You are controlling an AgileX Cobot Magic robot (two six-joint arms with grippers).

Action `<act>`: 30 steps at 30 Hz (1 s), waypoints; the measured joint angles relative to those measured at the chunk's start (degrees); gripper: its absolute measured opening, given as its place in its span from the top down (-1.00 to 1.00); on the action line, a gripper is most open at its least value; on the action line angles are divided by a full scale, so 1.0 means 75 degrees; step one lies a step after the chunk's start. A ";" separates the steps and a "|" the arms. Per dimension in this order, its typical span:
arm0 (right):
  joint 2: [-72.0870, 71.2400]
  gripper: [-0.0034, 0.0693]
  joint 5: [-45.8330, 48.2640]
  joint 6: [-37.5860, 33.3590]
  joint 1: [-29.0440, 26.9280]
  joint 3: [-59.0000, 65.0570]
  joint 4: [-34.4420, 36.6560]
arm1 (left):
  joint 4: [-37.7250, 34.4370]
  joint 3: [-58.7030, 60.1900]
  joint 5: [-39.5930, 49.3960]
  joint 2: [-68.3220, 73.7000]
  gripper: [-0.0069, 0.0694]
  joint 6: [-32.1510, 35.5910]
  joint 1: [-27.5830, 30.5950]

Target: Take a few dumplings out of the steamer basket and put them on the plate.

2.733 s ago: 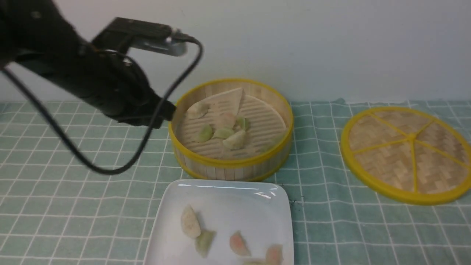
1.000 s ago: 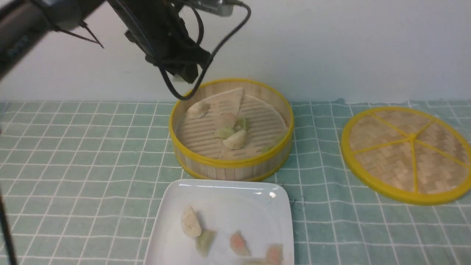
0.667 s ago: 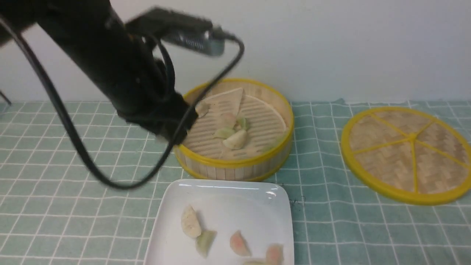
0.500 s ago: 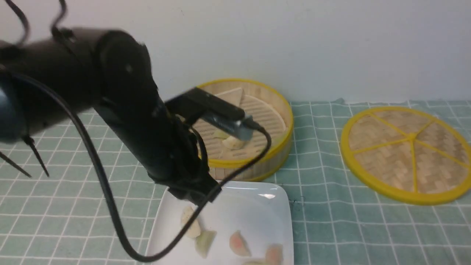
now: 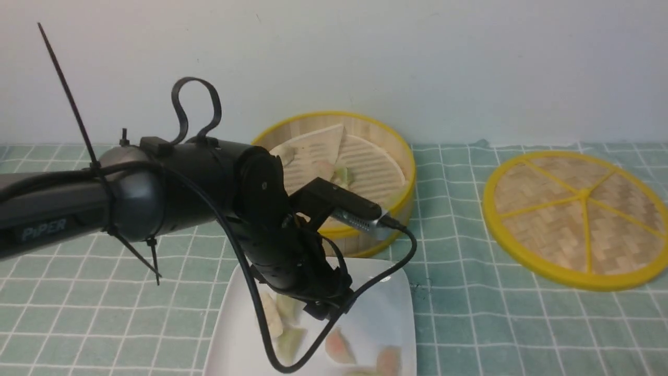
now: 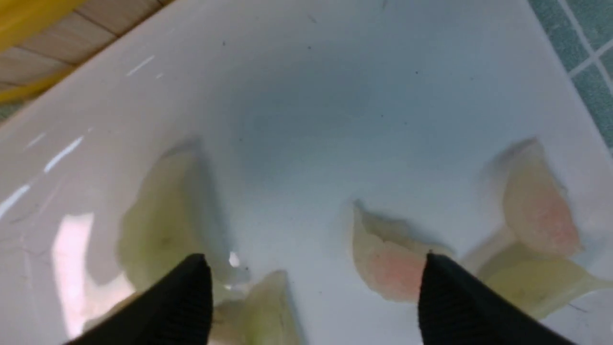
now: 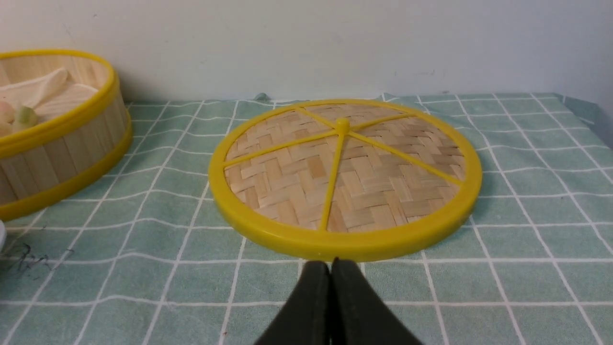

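Observation:
My left gripper (image 5: 323,309) hangs low over the white plate (image 5: 383,313), jaws wide open and empty (image 6: 313,268). Several dumplings lie on the plate: a pale green one (image 6: 268,309) between the fingers, a larger pale green one (image 6: 163,225), a pinkish one (image 6: 390,261) and another pinkish one (image 6: 539,211). The steamer basket (image 5: 402,162) stands behind the plate and holds a few dumplings (image 5: 342,175), partly hidden by the arm. My right gripper (image 7: 330,264) is shut and empty above the cloth.
The flat woven lid (image 5: 576,216) lies on the checked cloth to the right of the basket, just beyond my right gripper in the right wrist view (image 7: 345,175). The basket's wall (image 7: 52,158) shows there too. A wall runs close behind.
My left arm rose from the basket, swung forward and came down over the plate. One green dumpling is gone from the basket and one more lies on the plate.

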 joint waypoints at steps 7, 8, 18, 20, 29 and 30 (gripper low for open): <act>0.0000 0.95 0.0000 0.0000 0.0000 0.0000 0.0000 | 0.0107 -0.0293 0.0506 -0.1738 0.25 -0.0758 0.0000; 0.0000 0.95 0.0000 0.0000 0.0000 0.0000 0.0000 | 0.0116 -0.0293 0.0499 -0.2368 0.54 -0.0794 0.0000; 0.0000 0.95 0.0000 0.0000 0.0000 0.0000 0.0000 | -0.0080 0.1336 -0.0801 -0.6422 0.83 -0.0826 0.0000; 0.0000 0.95 0.0000 0.0000 0.0000 0.0000 0.0000 | -0.0080 0.1659 -0.0863 -0.6879 0.83 -0.0826 0.0000; 0.0000 0.95 0.0000 0.0000 0.0000 0.0000 0.0000 | 0.0530 0.2297 -0.0696 -0.9398 0.83 -0.0826 0.0000; 0.0000 0.95 0.0000 0.0000 0.0000 0.0000 0.0000 | 0.0801 0.2297 -0.0655 -0.9722 0.83 -0.0848 0.0000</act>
